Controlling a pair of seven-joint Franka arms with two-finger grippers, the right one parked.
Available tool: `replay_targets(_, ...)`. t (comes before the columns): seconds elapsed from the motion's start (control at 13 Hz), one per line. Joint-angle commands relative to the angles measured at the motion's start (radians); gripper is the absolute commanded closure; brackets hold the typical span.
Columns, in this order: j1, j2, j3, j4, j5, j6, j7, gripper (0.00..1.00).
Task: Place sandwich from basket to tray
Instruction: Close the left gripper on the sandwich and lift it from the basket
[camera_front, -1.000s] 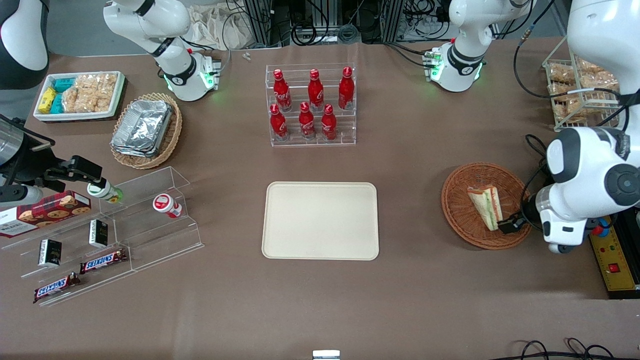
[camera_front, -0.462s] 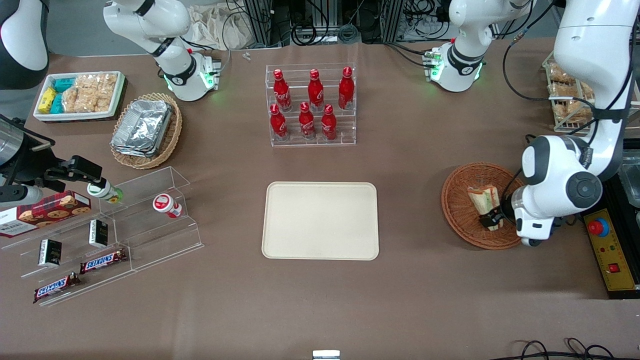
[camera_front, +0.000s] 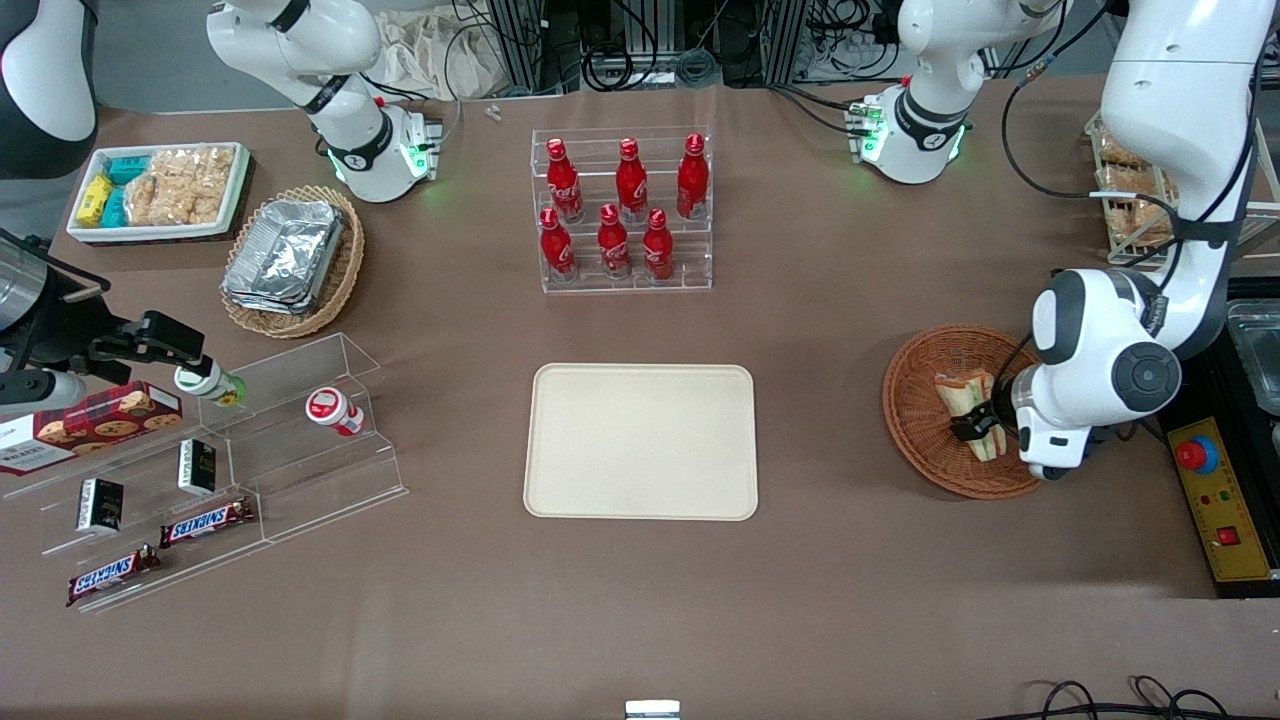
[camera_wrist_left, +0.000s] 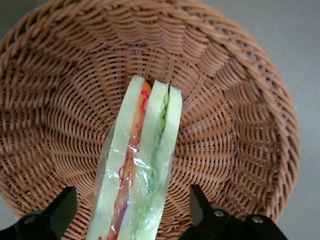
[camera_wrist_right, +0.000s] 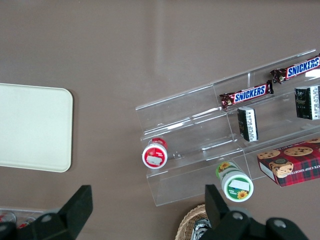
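Observation:
The wrapped wedge sandwich (camera_front: 962, 394) of white bread with green and red-orange filling lies in the round reddish-brown wicker basket (camera_front: 908, 412), toward the working arm's end of the table. My gripper (camera_front: 976, 432) hangs low over the sandwich's middle. In the left wrist view the sandwich (camera_wrist_left: 142, 165) runs between the two black fingers (camera_wrist_left: 64, 206), which stand apart on either side of it with a gap to each, so the gripper (camera_wrist_left: 131, 206) is open. The cream-beige tray (camera_front: 640, 441) lies bare at the table's middle.
A clear rack of red bottles (camera_front: 622, 212) stands farther from the front camera than the tray. A wire rack of snack bags (camera_front: 1130, 190) is near the working arm. A tan basket of foil containers (camera_front: 290, 258) and a clear snack shelf (camera_front: 220, 470) lie toward the parked arm's end.
My gripper has travelled from the basket's edge in over the sandwich, and its fingers are now over the sandwich's middle. The sandwich has not moved.

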Motion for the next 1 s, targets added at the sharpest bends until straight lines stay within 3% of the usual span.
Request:
replay_targets(0.0, 0.007, -0.031, -0.003, -0.044, 0.020, 0.031, -0.018, 0.04)
replay_targets(0.08, 0.007, -0.029, -0.003, -0.044, 0.020, 0.040, -0.018, 0.25)
replay_targets(0.15, 0.005, -0.031, -0.003, -0.044, 0.020, 0.040, -0.021, 0.68)
replay_targets(0.23, 0.004, -0.036, -0.003, -0.038, 0.018, 0.036, -0.028, 0.95)
replay_targets(0.31, 0.000, -0.040, -0.004, -0.032, 0.018, 0.034, -0.069, 1.00)
replay_targets(0.62, -0.016, -0.055, -0.012, 0.050, 0.022, 0.008, -0.183, 1.00)
replay_targets(0.92, -0.042, -0.063, -0.020, 0.311, 0.018, -0.302, -0.171, 1.00)
